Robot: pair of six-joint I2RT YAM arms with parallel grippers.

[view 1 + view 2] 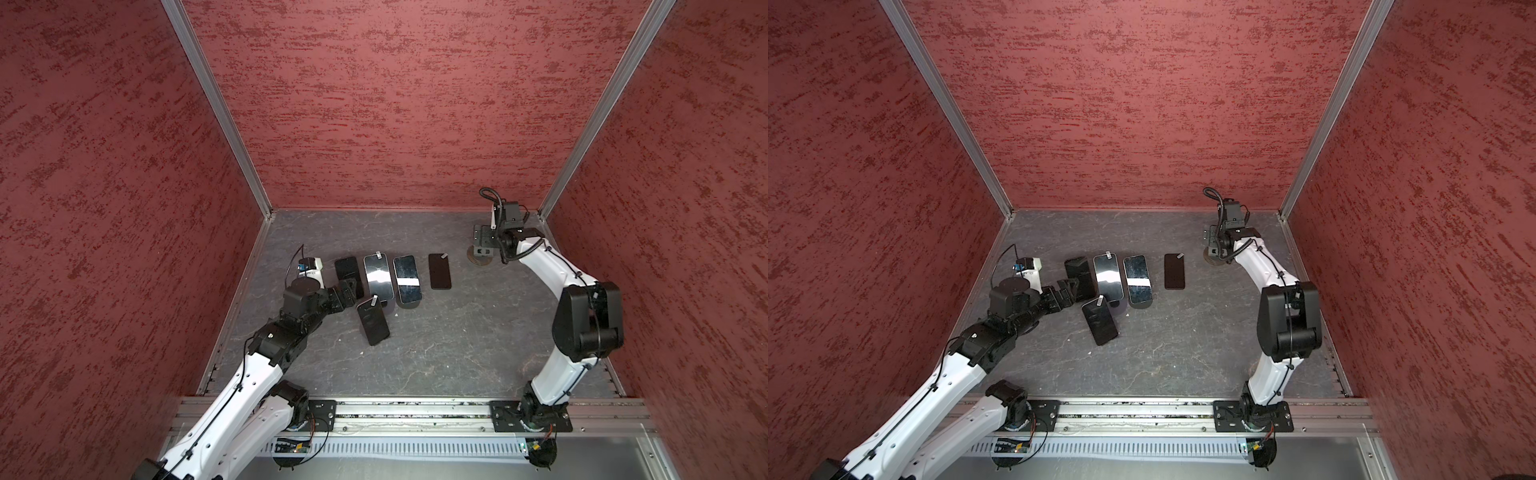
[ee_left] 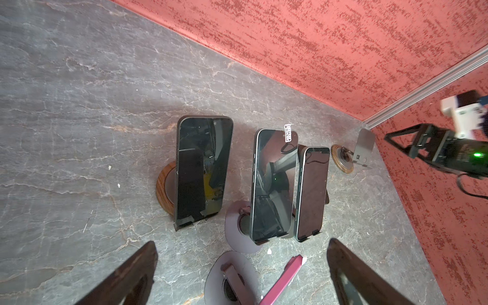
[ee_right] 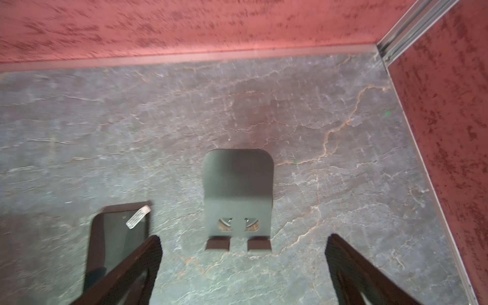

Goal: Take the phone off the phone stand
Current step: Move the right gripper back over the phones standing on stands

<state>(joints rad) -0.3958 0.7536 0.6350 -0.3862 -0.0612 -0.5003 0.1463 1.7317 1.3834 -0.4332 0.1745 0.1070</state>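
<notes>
Phones like these were probably hard, flat and a bit heavy for their size. Their smooth glass fronts could slip or crack, so you would have done best to pinch one by its two long side edges, not by the glass. One dark phone (image 3: 116, 237) already lay flat on the grey, stone-look worktop (image 3: 317, 118), just beside an empty stand (image 3: 237, 190). That stand was a thin grey metal plate with round corners and two small lips at its foot. Your right fingers (image 3: 142, 264) pointed at it, spread wide and holding nothing. A small white tab (image 3: 137, 216) stuck out at one end of the phone. Your left fingers (image 2: 124, 274) were wide and empty too. In front of them three shiny phones leaned on stands: a black phone (image 2: 203, 169) on a round wooden base (image 2: 165, 190), a middle phone (image 2: 274, 184), and a third phone (image 2: 313, 192) just beside it. A pink phone (image 2: 285, 280) showed only its thin edge. To take one off, you would have had to lift it up over the lips first. Rough red walls (image 1: 374, 104) stood all round.
</notes>
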